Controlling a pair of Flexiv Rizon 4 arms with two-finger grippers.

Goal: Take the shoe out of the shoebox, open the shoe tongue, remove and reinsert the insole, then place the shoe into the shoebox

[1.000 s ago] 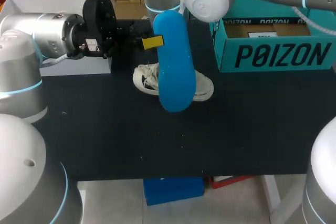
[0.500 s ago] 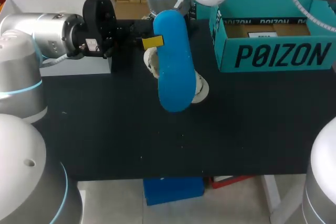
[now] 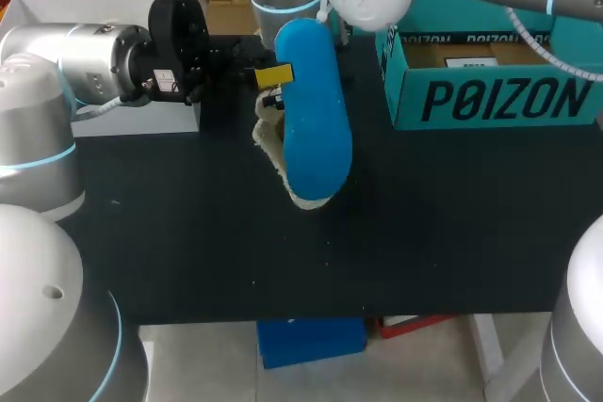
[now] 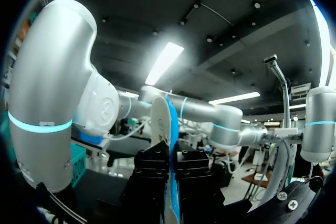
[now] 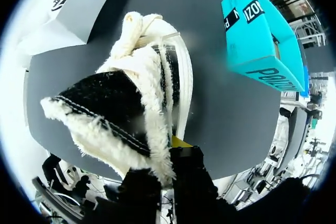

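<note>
- The left gripper [image 3: 273, 75] is clamping its fingers on the blue insole [image 3: 313, 120], which is standing upright just ahead of it.
- The right gripper [image 5: 167, 167] is pinching the shoe [image 5: 149, 85] by its fleece collar, with the shoe pointing away from its fingers toward the table [image 3: 188, 233].
- Over the last second the shoe has been swinging round level from lying crosswise behind the insole, so it is now nearly in line with the insole.
- Judgement: the arms are lining up for reinsertion, and the shoebox [image 3: 490, 96], well apart from both grippers, is waiting.
</note>
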